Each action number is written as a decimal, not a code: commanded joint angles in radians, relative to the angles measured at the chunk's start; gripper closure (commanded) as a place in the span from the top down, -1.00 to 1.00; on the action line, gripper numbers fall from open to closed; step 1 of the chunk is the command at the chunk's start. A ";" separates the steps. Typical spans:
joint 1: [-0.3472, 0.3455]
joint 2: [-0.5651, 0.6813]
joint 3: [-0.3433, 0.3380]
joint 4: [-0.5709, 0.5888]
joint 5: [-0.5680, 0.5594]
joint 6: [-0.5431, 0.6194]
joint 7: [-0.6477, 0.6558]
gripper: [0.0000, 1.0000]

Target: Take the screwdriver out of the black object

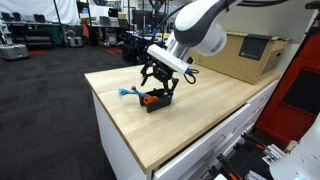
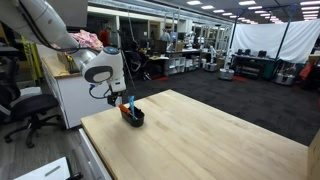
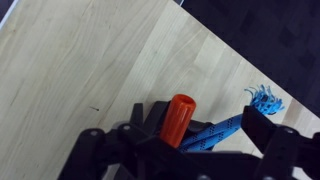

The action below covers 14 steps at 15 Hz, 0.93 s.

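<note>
The screwdriver (image 3: 178,118) has an orange handle and stands tilted in the small black bowl (image 3: 140,118) on the wooden table. A blue rope-like item with a frayed end (image 3: 262,99) lies across the bowl beside it. My gripper (image 3: 178,138) is open just above the bowl, with one finger on each side of the orange handle and not touching it. In both exterior views the gripper (image 1: 158,82) (image 2: 112,92) hovers over the bowl (image 1: 158,101) (image 2: 135,117), with the screwdriver (image 1: 149,98) showing in it. The screwdriver's tip is hidden inside the bowl.
A large cardboard box (image 1: 245,55) stands at the back of the table. The bowl sits near a table corner (image 2: 85,120); the edge (image 3: 200,20) runs close behind it. White drawers (image 1: 200,150) are under the tabletop. An office chair (image 2: 20,100) stands off the table.
</note>
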 commanded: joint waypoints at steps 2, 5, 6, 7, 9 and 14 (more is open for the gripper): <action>0.009 0.101 -0.020 0.053 0.044 0.065 0.049 1.00; 0.009 0.129 -0.022 0.066 0.060 0.070 0.060 1.00; 0.008 0.135 -0.023 0.072 0.070 0.066 0.059 1.00; 0.008 0.141 -0.023 0.075 0.076 0.065 0.059 1.00; 0.008 0.148 -0.024 0.081 0.085 0.060 0.059 0.45; 0.007 0.170 -0.027 0.093 0.095 0.055 0.058 -0.26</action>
